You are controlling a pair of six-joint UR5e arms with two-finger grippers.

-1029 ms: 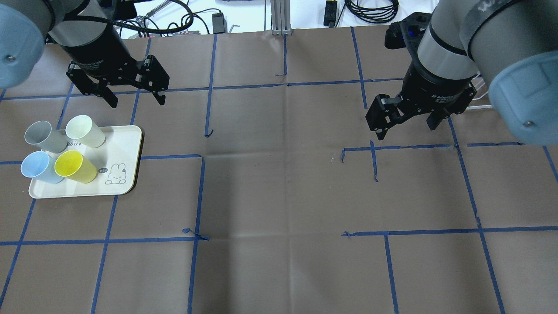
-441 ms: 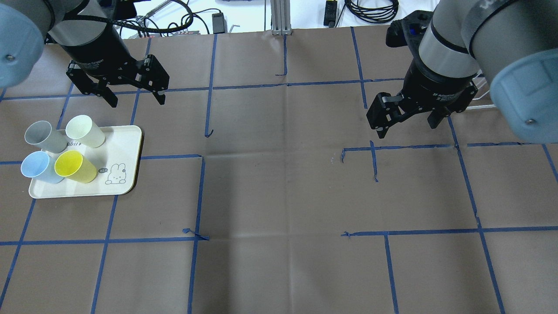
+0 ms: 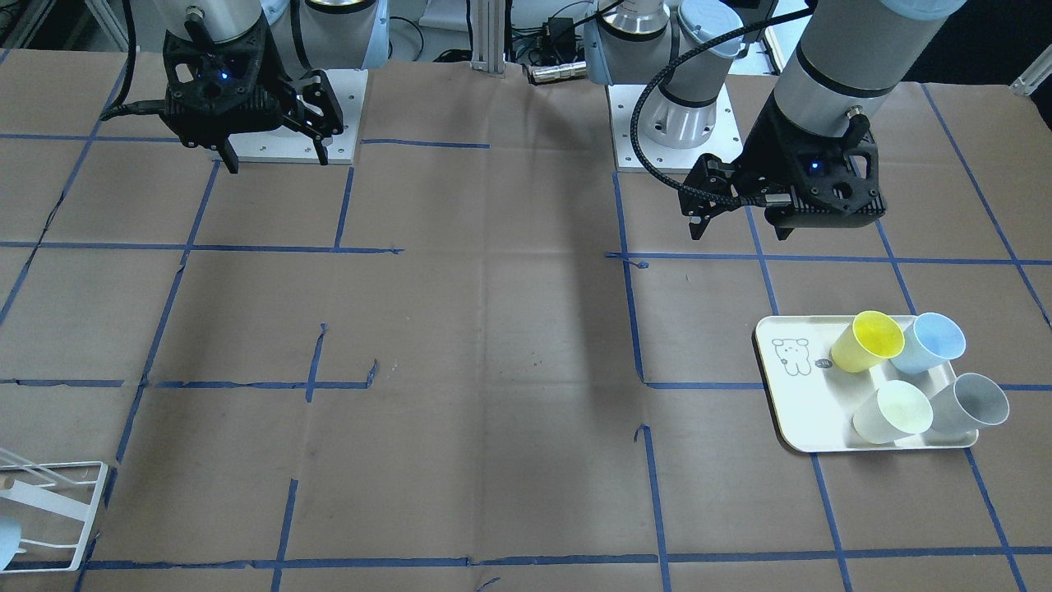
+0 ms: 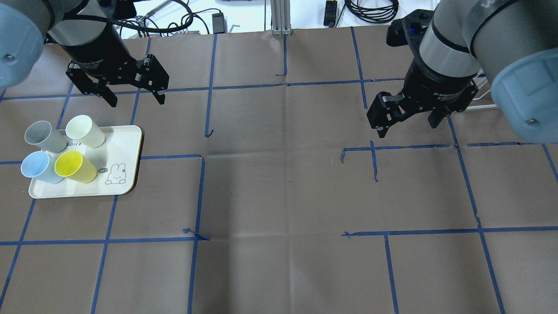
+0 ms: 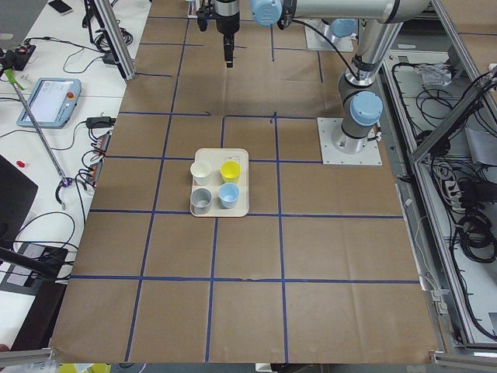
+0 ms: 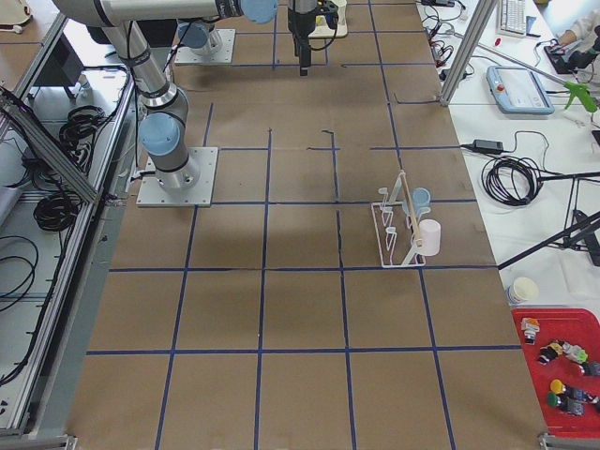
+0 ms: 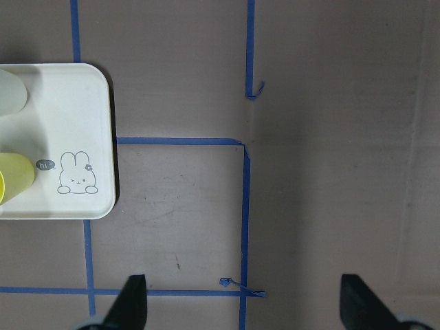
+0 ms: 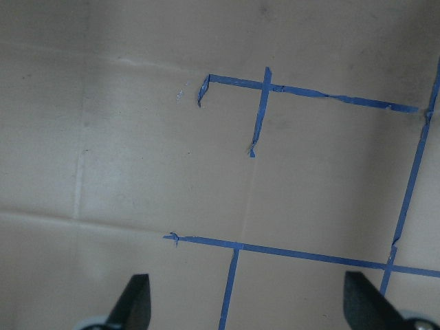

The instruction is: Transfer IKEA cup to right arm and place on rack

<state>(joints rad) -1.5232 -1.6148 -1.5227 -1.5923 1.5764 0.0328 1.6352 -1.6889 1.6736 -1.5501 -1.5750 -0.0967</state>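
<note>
Several plastic cups stand on a cream tray (image 4: 124,144) at the table's left: grey (image 4: 41,136), cream (image 4: 85,131), blue (image 4: 37,167) and yellow (image 4: 74,166). My left gripper (image 4: 137,102) is open and empty, hanging above the table just beyond the tray; its wrist view shows the tray corner (image 7: 82,103) and yellow cup (image 7: 14,185). My right gripper (image 4: 407,130) is open and empty over bare paper on the right. The white wire rack (image 6: 394,225) stands at the far right, at the near left in the front view (image 3: 49,514).
The rack holds a pale blue cup (image 6: 421,198) and a pinkish cup (image 6: 429,236). Blue tape lines (image 4: 200,196) grid the brown paper. Cables and small devices (image 4: 218,19) lie past the far edge. The arm bases (image 3: 674,123) sit at the near side.
My right gripper has not moved, still open. The left gripper and the cups have not moved.
</note>
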